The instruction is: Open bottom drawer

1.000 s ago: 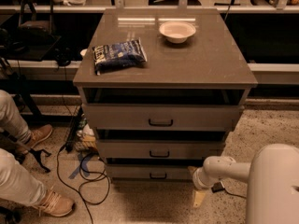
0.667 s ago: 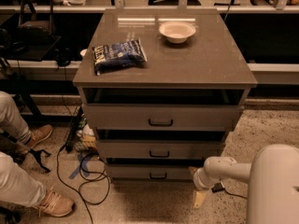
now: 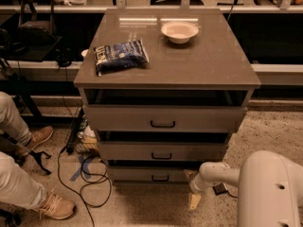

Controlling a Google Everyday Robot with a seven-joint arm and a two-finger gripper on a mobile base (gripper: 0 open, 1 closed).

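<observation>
The bottom drawer [image 3: 137,175] sits at the foot of the grey-brown cabinet [image 3: 236,82], just above the floor. Its slim front is tucked back under the middle drawer [image 3: 123,151], and its small black handle [image 3: 160,178] is centred. It looks shut to me, so the pull is not yet done.

My gripper [image 3: 193,196] hangs low beside the cabinet's right front corner, to the right of that handle and apart from it. It is down near the floor because the handle is so low. The claw is fully open, and I see nothing in it. The white arm [image 3: 218,171] reaches in from the lower right, which I judge leaves room for the drawer to slide out towards me.

Next I would bring the claw left, level with the handle, and avoid the middle drawer's handle [image 3: 161,155] above it.

On the top, a blue snack bag [image 3: 120,56] and a pale bowl [image 3: 179,31] rest well away from the work. A seated person's shoes [image 3: 56,205] and loose cables [image 3: 90,183] lie on the floor to the left.
</observation>
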